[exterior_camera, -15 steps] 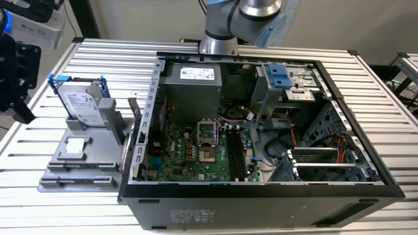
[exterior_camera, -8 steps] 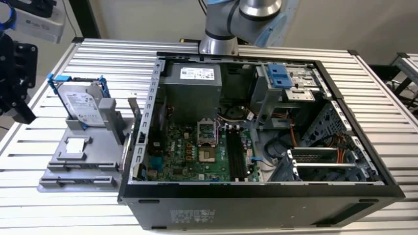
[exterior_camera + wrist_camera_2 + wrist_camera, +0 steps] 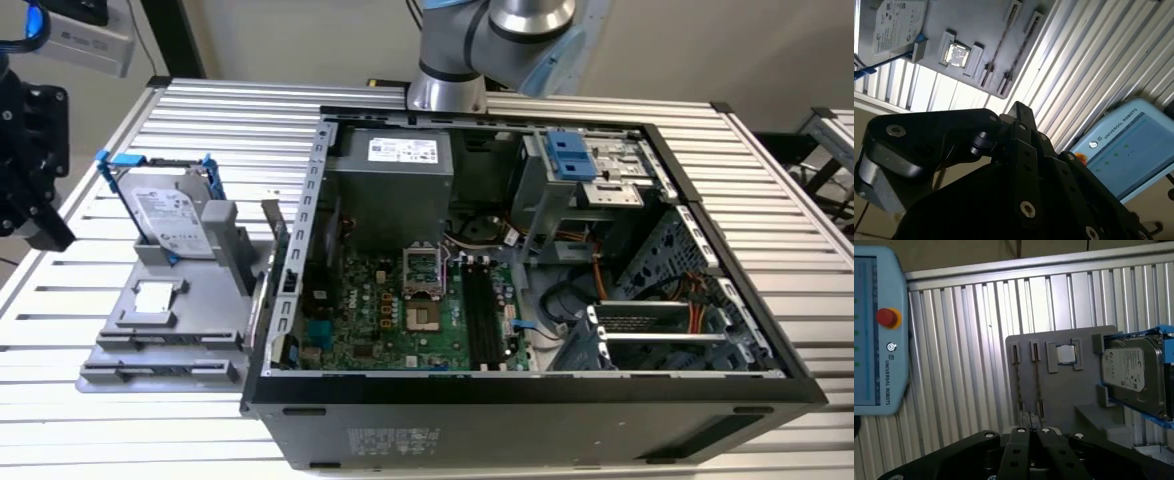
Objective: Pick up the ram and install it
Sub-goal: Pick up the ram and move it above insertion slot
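My gripper (image 3: 51,238) hangs at the exterior view's left edge, above the slatted table and apart from the grey parts holder (image 3: 200,325). In both wrist views its black fingers (image 3: 1019,440) lie together with nothing between them, so the gripper (image 3: 1030,431) (image 3: 1017,107) is shut and empty. The holder (image 3: 1054,390) has two narrow slots (image 3: 1026,375), and a thin dark strip runs along each, seen edge-on. I cannot tell whether either strip is the ram. The long black motherboard slots (image 3: 481,312) sit inside the open computer case (image 3: 534,400).
On the holder stand a silver hard drive in a blue frame (image 3: 167,215) (image 3: 1131,370) and a small square chip (image 3: 154,295) (image 3: 1066,355). A light blue pendant with a red button (image 3: 879,330) (image 3: 1124,150) lies on the slatted table (image 3: 774,180). The arm's base (image 3: 447,85) stands behind the case.
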Controlling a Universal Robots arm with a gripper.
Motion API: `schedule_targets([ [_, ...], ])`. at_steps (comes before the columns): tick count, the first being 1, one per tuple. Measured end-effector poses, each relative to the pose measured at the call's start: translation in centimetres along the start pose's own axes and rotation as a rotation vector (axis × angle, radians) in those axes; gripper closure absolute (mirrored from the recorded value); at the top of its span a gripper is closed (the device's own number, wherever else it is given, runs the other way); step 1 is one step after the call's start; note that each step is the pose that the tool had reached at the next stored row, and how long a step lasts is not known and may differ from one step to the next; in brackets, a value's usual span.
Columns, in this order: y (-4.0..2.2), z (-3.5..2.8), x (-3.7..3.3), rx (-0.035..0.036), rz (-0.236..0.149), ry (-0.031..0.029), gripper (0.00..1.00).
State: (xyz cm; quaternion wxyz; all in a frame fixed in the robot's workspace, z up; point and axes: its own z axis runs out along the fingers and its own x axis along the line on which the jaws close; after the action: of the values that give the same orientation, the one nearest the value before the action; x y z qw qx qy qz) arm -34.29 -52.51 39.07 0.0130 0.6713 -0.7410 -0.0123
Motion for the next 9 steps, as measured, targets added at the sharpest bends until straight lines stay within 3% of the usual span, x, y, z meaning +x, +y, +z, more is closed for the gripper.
schedule_targets([
  [4, 0.0, 0.0, 0.0, 0.0017, -0.054, -0.006, 1.0],
  [9, -0.01, 0.0, 0.0, 0.0015, -0.133, -0.0035, 1.0],
])
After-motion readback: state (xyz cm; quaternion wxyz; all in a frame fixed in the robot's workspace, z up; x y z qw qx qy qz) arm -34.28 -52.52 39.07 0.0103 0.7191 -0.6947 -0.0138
